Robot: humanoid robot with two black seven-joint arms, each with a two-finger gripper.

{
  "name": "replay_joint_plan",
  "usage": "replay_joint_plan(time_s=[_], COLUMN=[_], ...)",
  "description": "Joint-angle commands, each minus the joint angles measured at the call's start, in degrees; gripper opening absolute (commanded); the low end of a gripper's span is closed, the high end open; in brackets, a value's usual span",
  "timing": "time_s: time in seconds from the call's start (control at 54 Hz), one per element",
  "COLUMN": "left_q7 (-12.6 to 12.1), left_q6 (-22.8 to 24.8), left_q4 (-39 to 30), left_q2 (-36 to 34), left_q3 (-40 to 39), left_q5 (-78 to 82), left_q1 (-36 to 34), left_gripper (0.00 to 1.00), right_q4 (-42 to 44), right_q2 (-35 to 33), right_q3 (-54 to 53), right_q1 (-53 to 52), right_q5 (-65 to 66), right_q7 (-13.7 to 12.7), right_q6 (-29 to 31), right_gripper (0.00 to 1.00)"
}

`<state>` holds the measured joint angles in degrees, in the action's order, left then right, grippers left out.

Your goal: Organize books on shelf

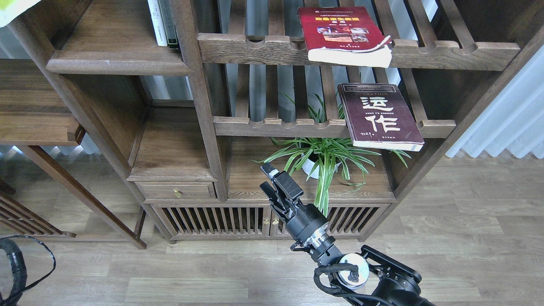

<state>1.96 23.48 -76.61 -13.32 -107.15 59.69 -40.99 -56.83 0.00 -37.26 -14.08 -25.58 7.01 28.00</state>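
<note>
Maroon book point(380, 117) lies up and right of the right pincer point(268, 175).

I see the red book point(342, 34) and the maroon book point(379, 117) lying flat, overhanging slatted racks; yellow-green book point(12, 6) top-left, solid shelf point(119, 66) beside it.

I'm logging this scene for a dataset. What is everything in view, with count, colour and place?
Red book: one, red with yellow title, flat on upper slatted rack, overhanging the rail.
Maroon book: one, dark maroon with white characters, on lower slatted rack.
Yellow-green book: one, corner only, top left edge.
Slim volumes: a few, white and dark, upright on the solid shelf.
Potted plant: one, green, white pot, below the racks.
Drawer: one, brown, brass knob.
Right claw: one, black, empty, before the plant.
Left claw: not visible.
</note>
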Motion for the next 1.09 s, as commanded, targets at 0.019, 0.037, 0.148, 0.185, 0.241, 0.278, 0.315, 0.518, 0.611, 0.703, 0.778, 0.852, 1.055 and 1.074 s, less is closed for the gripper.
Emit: replay_joint_plan(time_s=[0.019, 0.037, 0.148, 0.185, 0.241, 0.278, 0.315, 0.518, 0.611, 0.703, 0.778, 0.852, 1.055, 1.074], left_q7=[8.8, 9.0, 12.5, 13.9, 16.2, 17.2, 18.0, 21.7, 22.7, 23.8, 25.2, 26.0, 26.0, 26.0], left_q6=[-10.9, -11.3, -16.0, -17.1, -18.6, -19.5, -20.4, -22.6, -22.8, -23.4, -24.0, -24.6, -24.8, -24.8], left_q4=[3.6, 3.7, 6.2, 7.3, 9.0, 9.8, 10.7, 16.7, 19.7, 23.1, 25.9, 28.3, 36.4, 37.0], left_q2=[-0.4, -0.5, -1.2, -1.3, -1.4, -1.4, -1.4, -1.4, -0.8, -0.6, -0.6, -0.4, 2.2, 2.3], left_q3=[7.6, 7.8, 11.7, 12.8, 14.5, 15.6, 16.4, 21.2, 23.0, 25.4, 27.3, 28.8, 31.4, 31.6], left_q5=[3.5, 3.6, 3.9, 3.9, 3.9, 3.9, 3.9, 3.9, 3.9, 3.9, 3.4, 3.2, 2.9, 2.8], left_q1=[-1.9, -1.9, -2.6, -2.7, -2.8, -2.9, -3.1, -6.1, -8.0, -10.3, -11.9, -13.6, -17.5, -17.8], left_gripper=[0.0, 0.0, 0.0, 0.0, 0.0, 0.0, 0.0, 0.0, 0.0, 0.0, 0.0, 0.0, 0.0, 0.0], right_q4=[0.0, 0.0, 0.0, 0.0, 0.0, 0.0, 0.0, 0.0, 0.0, 0.0, 0.0, 0.0, 0.0, 0.0], right_q2=[0.0, 0.0, 0.0, 0.0, 0.0, 0.0, 0.0, 0.0, 0.0, 0.0, 0.0, 0.0, 0.0, 0.0], right_q3=[0.0, 0.0, 0.0, 0.0, 0.0, 0.0, 0.0, 0.0, -0.1, 0.0, 0.0, 0.0, -0.1, -0.1], right_q1=[0.1, 0.1, 0.2, 0.2, 0.2, 0.2, 0.2, 0.2, 0.3, 0.3, 0.3, 0.3, 0.3, 0.2], right_q5=[0.0, 0.0, 0.0, 0.0, 0.0, -0.1, -0.1, -0.3, -0.3, -0.3, -0.3, -0.3, -0.3, -0.3], right_q7=[-0.1, -0.1, 0.0, 0.0, 0.0, 0.0, 0.0, 0.1, 0.1, 0.1, 0.1, 0.1, 0.2, 0.1], right_q6=[0.0, 0.0, 0.0, 0.0, 0.0, 0.0, 0.0, 0.0, 0.0, 0.0, 0.0, 0.0, 0.0, 0.0], right_gripper=[0.91, 0.91, 0.91, 0.91, 0.91, 0.91, 0.91, 0.91, 0.91, 0.91, 0.91, 0.91, 0.92, 0.92])
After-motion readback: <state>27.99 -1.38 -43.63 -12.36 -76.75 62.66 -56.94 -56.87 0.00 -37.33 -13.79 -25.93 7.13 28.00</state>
